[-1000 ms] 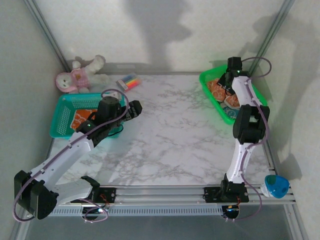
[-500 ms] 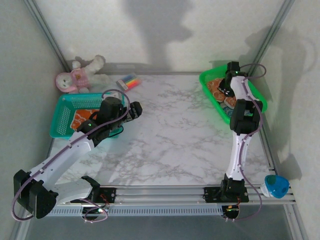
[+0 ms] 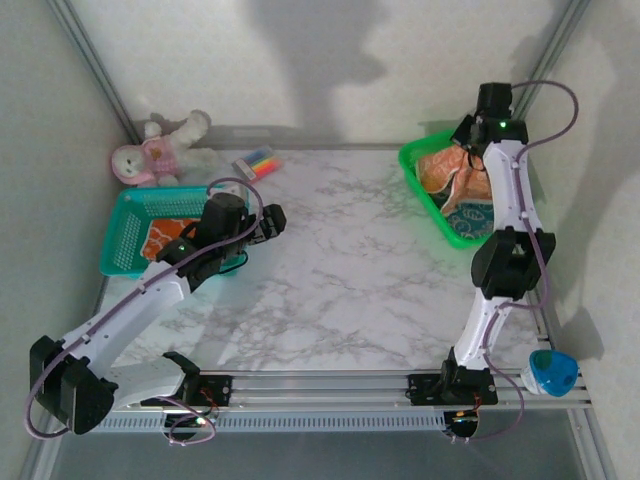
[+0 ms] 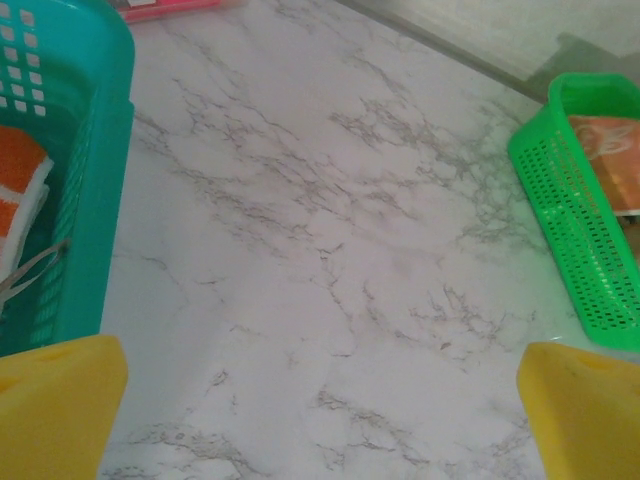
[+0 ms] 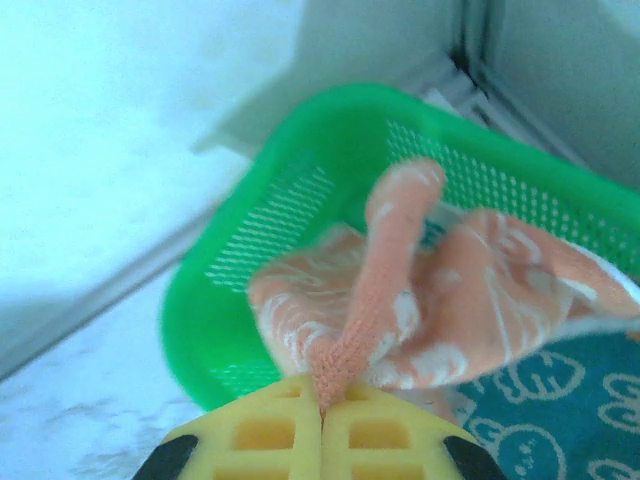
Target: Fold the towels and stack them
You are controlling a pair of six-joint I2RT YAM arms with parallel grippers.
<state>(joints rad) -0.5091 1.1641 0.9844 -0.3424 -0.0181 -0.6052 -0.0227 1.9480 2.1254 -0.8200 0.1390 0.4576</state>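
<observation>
marble tabletop [image 3: 350, 280], walled on three sides; its whole middle lies bare between the baskets. two baskets: a teal basket [image 3: 125, 245] at the left edge and a green basket [image 3: 425, 200] in the far right corner. three towels can be counted: an orange-and-white towel [image 3: 160, 240] in the teal basket, and a peach-orange towel [image 3: 440, 165] over a teal-printed towel [image 3: 468, 215], both at the green basket. the right gripper [image 5: 322, 410] is pinched tight on a fold of the peach-orange towel, which rises to it in a peak, its lower part draped in the green basket. the left gripper [image 4: 320, 420] stands wide and holds nothing, over bare marble just beside the teal basket. one plush toy [image 3: 150, 150] and one marker pack [image 3: 258, 162] lie at the far left edge; one blue-and-white object [image 3: 550, 372] sits off the near right corner. against a second earlier: the right arm has risen out of the green basket, drawing the towel up; the left arm is unmoved.
</observation>
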